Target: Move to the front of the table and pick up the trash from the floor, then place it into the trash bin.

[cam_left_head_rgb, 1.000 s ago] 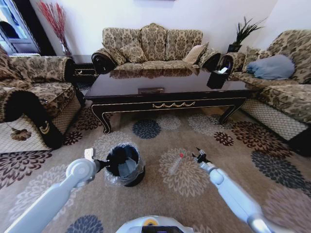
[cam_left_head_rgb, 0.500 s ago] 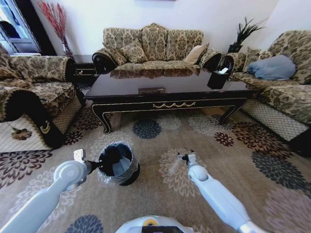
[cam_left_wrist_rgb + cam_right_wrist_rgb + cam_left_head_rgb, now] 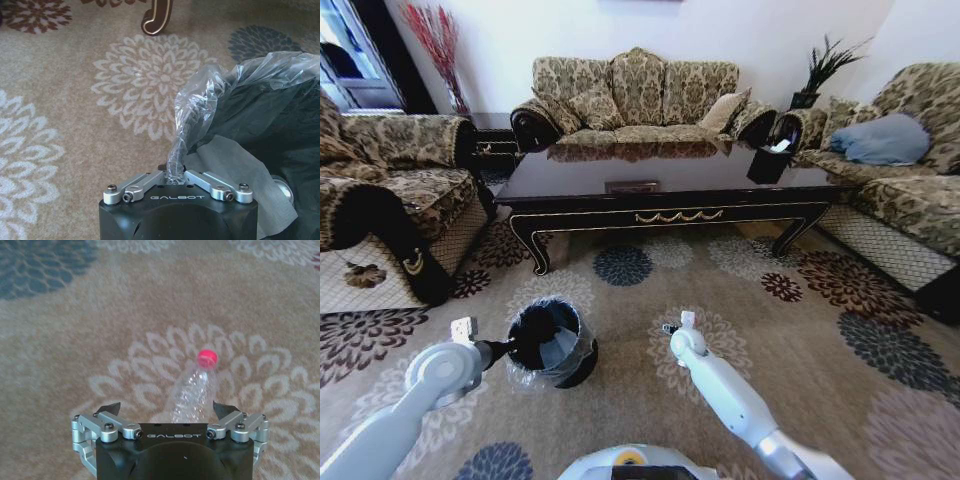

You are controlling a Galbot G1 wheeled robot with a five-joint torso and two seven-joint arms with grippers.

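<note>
Underfoot throughout, beige carpeted floor (image 3: 650, 415) patterned with round flower medallions in brown, dark blue and cream. Across the far side, long low dark-brown glossy wooden coffee table (image 3: 665, 180) with curved legs and a gold ornament on the front rail; small black box (image 3: 765, 162) standing near its right end. On the carpet in front and to the left, small round black trash bin (image 3: 548, 342) lined with a clear plastic bag, rim pinched at the near-left edge by the left end effector (image 3: 175, 172), fingers pressed together on the twisted bag. Inside the bin, a pale sheet. Right of the bin, right end effector (image 3: 167, 407) low over the carpet, fingers spread wide, straddling the clear plastic bottle with a red cap (image 3: 192, 390) lying on a cream medallion, cap pointing away.
</note>
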